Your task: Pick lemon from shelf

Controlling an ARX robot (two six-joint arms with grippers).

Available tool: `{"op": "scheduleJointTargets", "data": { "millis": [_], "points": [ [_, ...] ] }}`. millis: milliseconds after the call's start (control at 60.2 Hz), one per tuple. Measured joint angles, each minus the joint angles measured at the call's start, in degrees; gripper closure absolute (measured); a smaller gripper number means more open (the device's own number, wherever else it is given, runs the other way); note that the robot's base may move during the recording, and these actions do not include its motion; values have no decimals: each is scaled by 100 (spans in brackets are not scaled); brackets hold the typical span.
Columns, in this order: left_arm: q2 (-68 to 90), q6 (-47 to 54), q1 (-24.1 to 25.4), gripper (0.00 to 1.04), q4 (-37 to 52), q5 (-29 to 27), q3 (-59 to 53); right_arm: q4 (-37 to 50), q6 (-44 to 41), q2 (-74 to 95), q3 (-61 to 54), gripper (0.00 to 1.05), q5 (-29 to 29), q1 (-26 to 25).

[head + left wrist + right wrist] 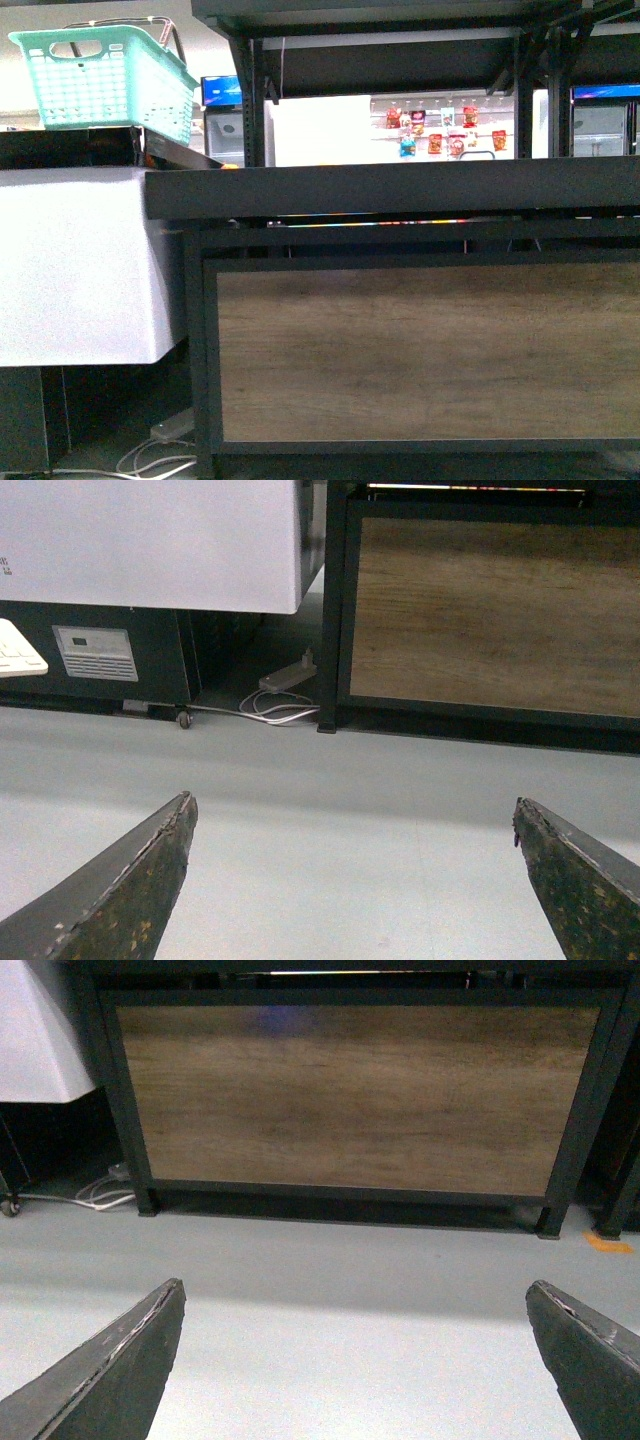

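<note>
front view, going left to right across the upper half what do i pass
teal basket → small blue screen → shelf's left upright → colourful packets far behind → shelf's right uprights; no lemon shows in this view

Shelf (400,190) is being backlit from behind; white cover (80,260) is being overexposed; views are being rendered soft.

The right gripper (355,1360), jaws spread, faces the shelf (350,1090).
</note>
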Motion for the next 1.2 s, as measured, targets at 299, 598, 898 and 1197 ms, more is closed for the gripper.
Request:
{"op": "scheduleJointTargets", "data": {
  "millis": [299, 598, 898, 1197],
  "points": [
    [0, 0, 0, 8, 0, 0, 0, 0, 0, 0, 0, 2, 0, 0],
    [0, 0, 0, 8, 0, 0, 0, 0, 2, 0, 0, 2, 0, 0],
    [0, 0, 0, 8, 0, 2, 0, 0, 0, 0, 0, 2, 0, 0],
    [2, 0, 0, 8, 0, 4, 0, 0, 0, 0, 0, 2, 0, 0]
  ]
}}
